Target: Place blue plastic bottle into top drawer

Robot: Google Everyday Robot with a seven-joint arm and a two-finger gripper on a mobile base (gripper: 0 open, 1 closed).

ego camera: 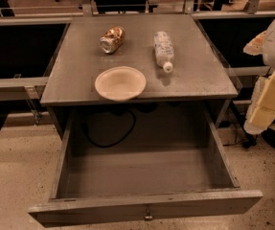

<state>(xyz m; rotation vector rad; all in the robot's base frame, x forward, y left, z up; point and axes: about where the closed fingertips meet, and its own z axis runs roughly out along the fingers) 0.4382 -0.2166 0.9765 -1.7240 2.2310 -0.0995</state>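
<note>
In the camera view, the blue plastic bottle [163, 51] lies on its side on the desk [201, 73], near the back and a bit to the right. Its white cap [167, 68] points to the front. A gold-brown can [112, 39] lies to its left, and a pale bowl [120, 83] sits near the front edge. The top drawer [146, 206] is pulled wide open below the desk, and its small knob [148, 217] shows on the front panel.

The tool [269, 102] hangs off the right side of the desk, higher than the desk top. It is well apart from the bottle and does not touch it. The tool is released.
</note>
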